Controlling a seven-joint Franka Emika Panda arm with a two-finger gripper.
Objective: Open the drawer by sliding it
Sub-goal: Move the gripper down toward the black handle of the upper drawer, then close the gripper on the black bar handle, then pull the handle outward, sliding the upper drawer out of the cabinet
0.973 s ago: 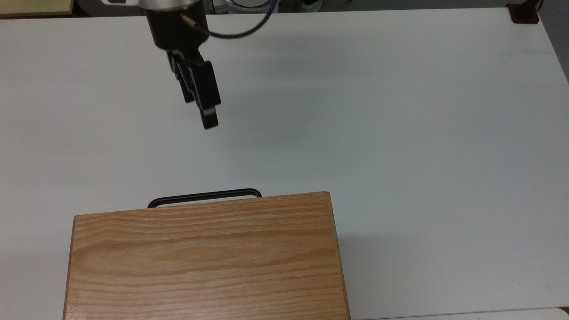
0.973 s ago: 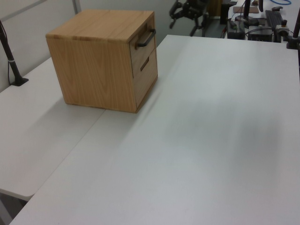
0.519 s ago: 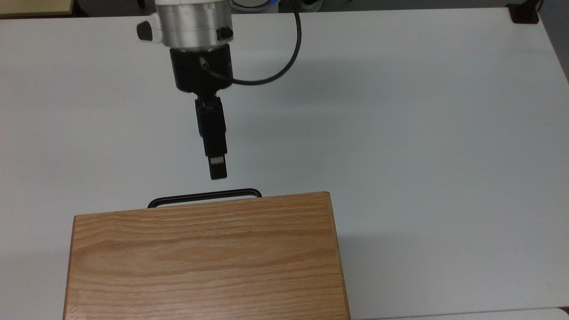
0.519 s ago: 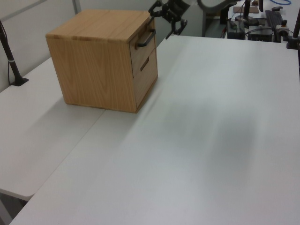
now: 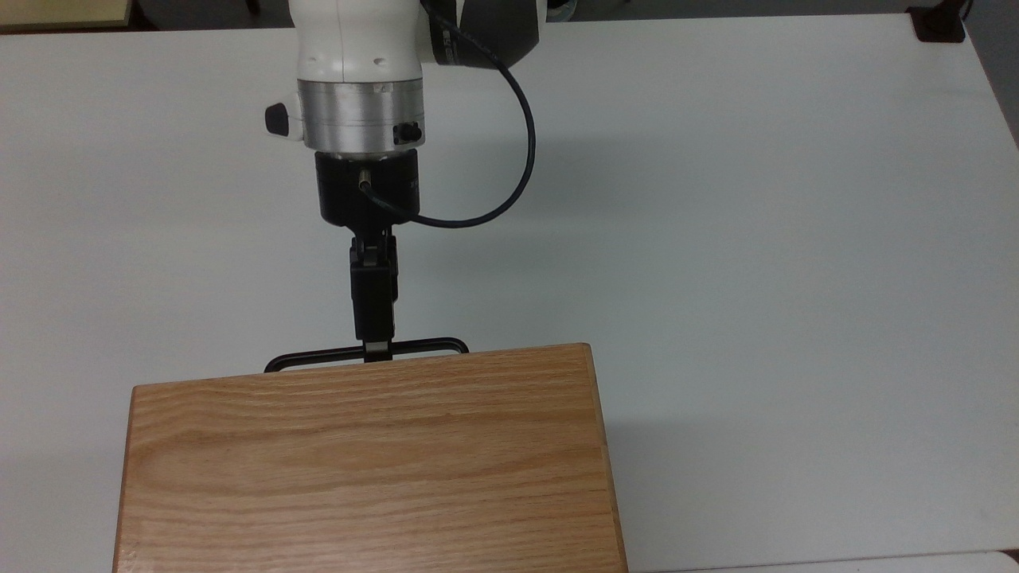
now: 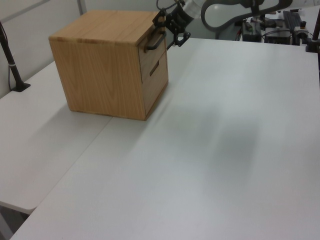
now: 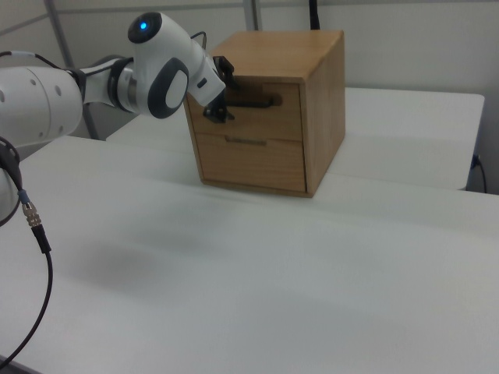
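While the arm reaches across the white desk point(image 5: 756, 239), the tool point(image 5: 376, 350) has its tips at the black bar handle point(image 5: 430, 345) of the drawer point(image 7: 261, 113). From the top view the tip crosses the handle near its middle, one finger above the bar. In the left view the fingers point(image 6: 178, 41) stand spread, one above and one below the handle's far end, so the tool is open around the bar and does not yet squeeze it. I cannot tell if a finger touches the metal. The drawer is the upper one of the oak cabinet point(image 5: 366, 469), directly ahead of the tool, and its front sits flush with the cabinet face, not slid out.
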